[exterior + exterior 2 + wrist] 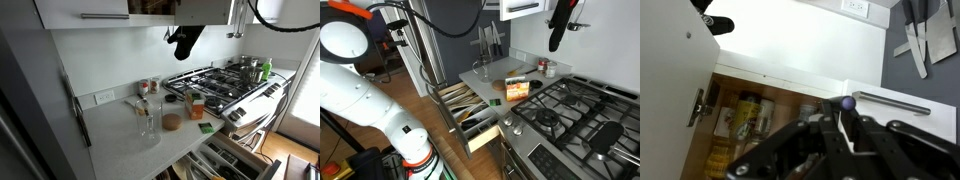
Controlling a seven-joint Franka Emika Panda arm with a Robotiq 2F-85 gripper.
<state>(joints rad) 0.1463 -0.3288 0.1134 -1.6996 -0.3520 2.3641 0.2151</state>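
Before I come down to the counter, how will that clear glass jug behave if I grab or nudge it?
The glass jug looks tall and narrow, so a sideways nudge may well tip it. Its clear walls are likely smooth and slippery, and probably breakable. It appears empty, so it is likely light.

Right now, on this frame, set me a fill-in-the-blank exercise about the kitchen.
The gripper, jaws shut, hangs high beside the upper ____.
The utensil drawer under the counter stands ____.
The steel pot sits on the gas ____.
Missing: cabinet; open; stove.
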